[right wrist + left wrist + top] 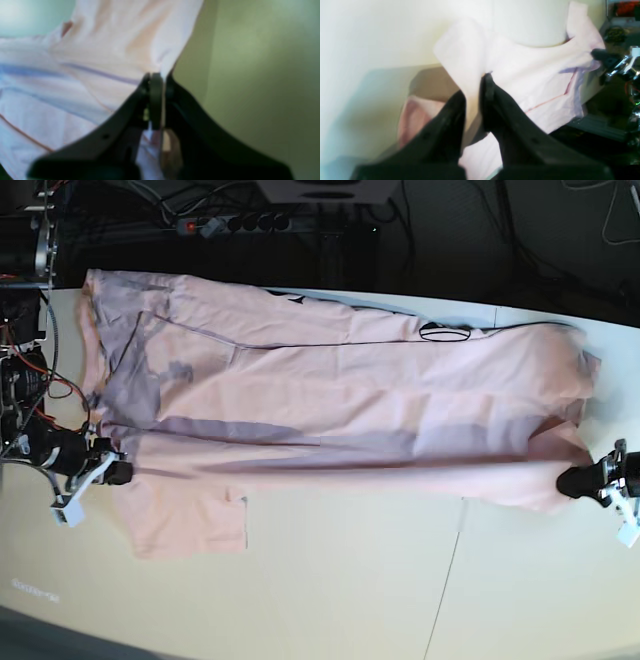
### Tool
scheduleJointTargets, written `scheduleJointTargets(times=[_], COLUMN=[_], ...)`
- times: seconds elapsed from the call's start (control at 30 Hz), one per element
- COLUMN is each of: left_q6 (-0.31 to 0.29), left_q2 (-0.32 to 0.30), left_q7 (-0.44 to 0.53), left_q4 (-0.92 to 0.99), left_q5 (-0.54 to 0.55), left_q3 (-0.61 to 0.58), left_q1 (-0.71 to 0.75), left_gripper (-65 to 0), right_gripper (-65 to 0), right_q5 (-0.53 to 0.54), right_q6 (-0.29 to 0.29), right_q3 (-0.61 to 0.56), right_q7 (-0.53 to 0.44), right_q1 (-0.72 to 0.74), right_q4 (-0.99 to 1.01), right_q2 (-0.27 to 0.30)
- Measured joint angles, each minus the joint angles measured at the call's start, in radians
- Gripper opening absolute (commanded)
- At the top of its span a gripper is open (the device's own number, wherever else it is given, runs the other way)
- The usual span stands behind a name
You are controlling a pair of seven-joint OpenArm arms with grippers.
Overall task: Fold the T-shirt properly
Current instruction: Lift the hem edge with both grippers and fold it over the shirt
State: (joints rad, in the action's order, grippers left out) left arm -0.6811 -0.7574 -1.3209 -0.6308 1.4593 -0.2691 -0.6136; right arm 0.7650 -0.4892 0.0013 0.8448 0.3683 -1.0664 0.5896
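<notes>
In the base view, my right gripper (122,470) is pinching the pale pink T-shirt (330,390) at its near-left edge — fingers closed on cloth. The shirt is stretching across the table (350,590) to my left gripper (568,482), also closed — gripping the near-right edge.

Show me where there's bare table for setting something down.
Bare: the table along the near edge, right of the hanging sleeve and below the shirt. Crowded: the middle, under the shirt, and both sides, at each pincer.
</notes>
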Motion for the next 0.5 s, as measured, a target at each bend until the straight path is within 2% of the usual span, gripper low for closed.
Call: scheduleJointTargets(times=[0.27, 0.5], left_q6=[0.001, 0.001], left_q2=[-0.071, -0.076], left_q7=[0.006, 0.008], left_q4=[-0.245, -0.325], left_q5=[0.007, 0.008], left_q3=[-0.001, -0.002], left_q1=[0.154, 0.254], left_gripper=[-65.0, -65.0], right_gripper=[-65.0, -65.0], right_q5=[0.017, 0.015], right_q6=[-0.003, -0.003], right_q3=[-0.001, 0.0], right_q7=[0.006, 0.013], right_q1=[-0.092, -0.167], right_q4=[-0.077, -0.12], right_q2=[0.045, 0.059])
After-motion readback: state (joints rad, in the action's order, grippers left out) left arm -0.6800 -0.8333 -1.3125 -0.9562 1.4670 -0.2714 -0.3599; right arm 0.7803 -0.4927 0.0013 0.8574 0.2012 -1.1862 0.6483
